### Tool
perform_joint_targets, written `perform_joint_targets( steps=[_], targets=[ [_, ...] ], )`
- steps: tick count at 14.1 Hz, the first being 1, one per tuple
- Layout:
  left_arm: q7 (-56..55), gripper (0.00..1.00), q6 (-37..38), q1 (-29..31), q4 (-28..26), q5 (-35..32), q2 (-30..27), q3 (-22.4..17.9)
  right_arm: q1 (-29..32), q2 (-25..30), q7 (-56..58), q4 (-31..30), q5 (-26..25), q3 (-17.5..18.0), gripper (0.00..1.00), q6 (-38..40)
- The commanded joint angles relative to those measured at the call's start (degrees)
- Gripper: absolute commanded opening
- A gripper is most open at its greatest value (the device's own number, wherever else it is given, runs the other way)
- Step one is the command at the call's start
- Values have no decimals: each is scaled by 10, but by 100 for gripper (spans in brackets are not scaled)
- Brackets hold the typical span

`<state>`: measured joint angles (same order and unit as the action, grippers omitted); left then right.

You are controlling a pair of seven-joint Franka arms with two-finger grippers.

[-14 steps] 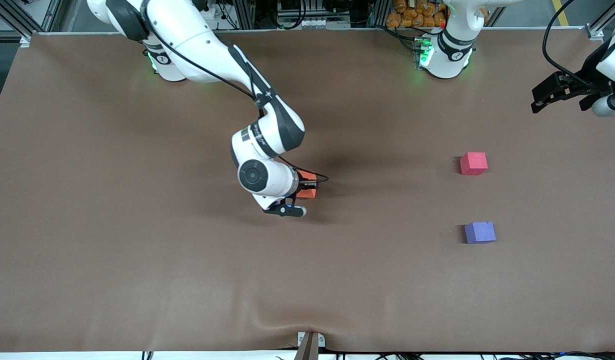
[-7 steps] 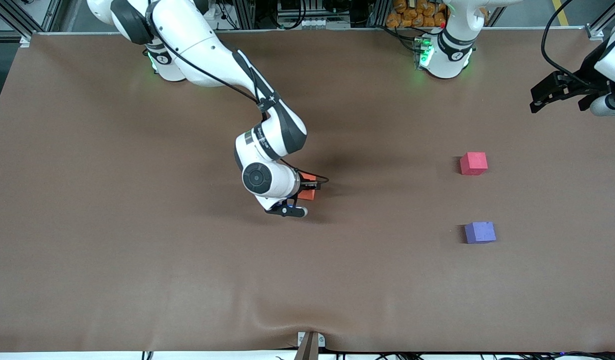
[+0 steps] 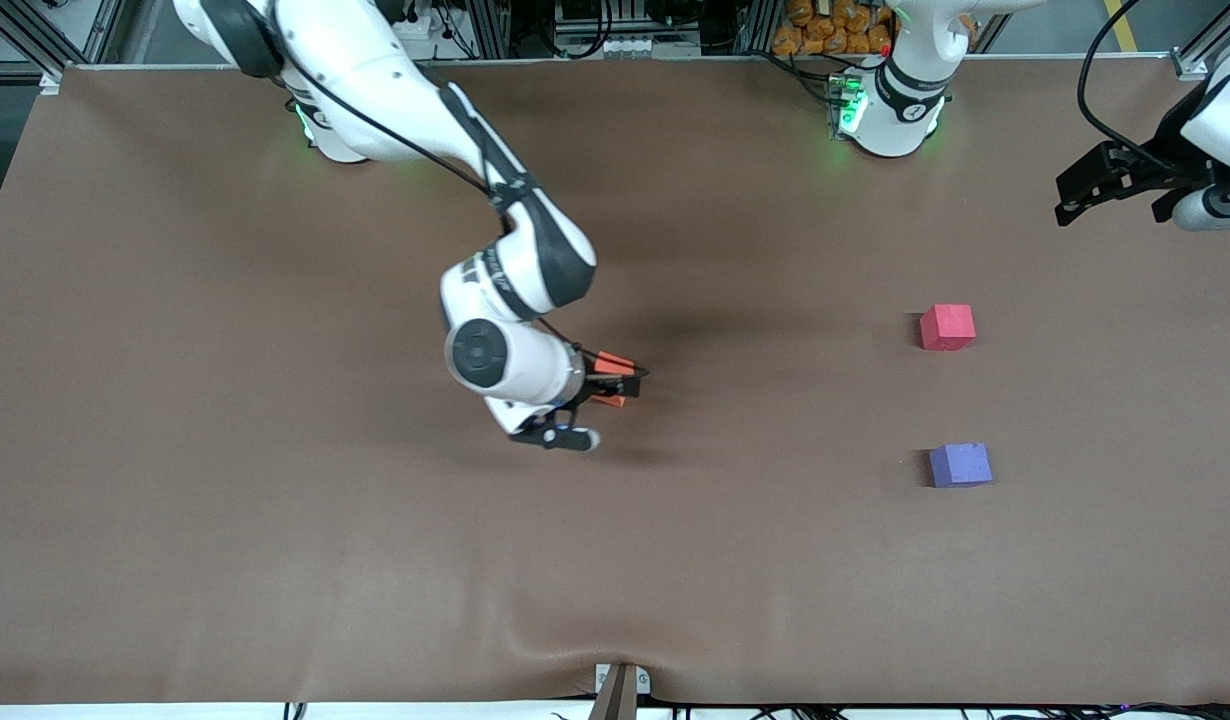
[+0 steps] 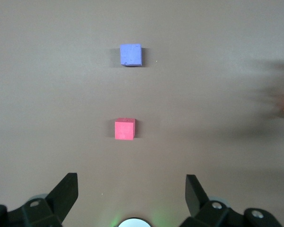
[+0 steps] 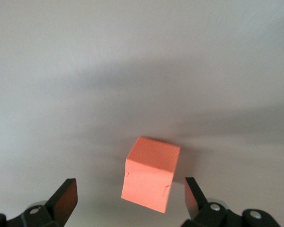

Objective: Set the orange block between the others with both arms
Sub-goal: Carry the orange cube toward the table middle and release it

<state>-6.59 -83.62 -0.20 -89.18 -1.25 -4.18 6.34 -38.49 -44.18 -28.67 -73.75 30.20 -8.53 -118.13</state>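
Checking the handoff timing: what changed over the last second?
The right gripper opened and let go of the orange block, which now sits free between its spread fingers near the table's middle. The right arm's wrist drew back slightly toward its own end of the table. Unchanged: the left gripper waits open near its end of the table; the red-pink cube and purple cube have not moved.
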Motion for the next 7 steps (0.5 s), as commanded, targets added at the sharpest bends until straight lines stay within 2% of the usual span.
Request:
perform_joint_targets(
  steps=[1, 4, 7],
  targets=[
    [7, 100, 0, 0, 5, 4, 1, 10, 12, 50, 36, -19, -39, -38, 100, 18],
    [3, 100, 0, -2, 2, 12, 16, 23, 19, 112, 126, -72, -54, -94, 100, 63],
    [-11, 100, -32, -14, 5, 33, 79, 75, 21, 188, 192, -132, -68, -157, 100, 107]
  ],
)
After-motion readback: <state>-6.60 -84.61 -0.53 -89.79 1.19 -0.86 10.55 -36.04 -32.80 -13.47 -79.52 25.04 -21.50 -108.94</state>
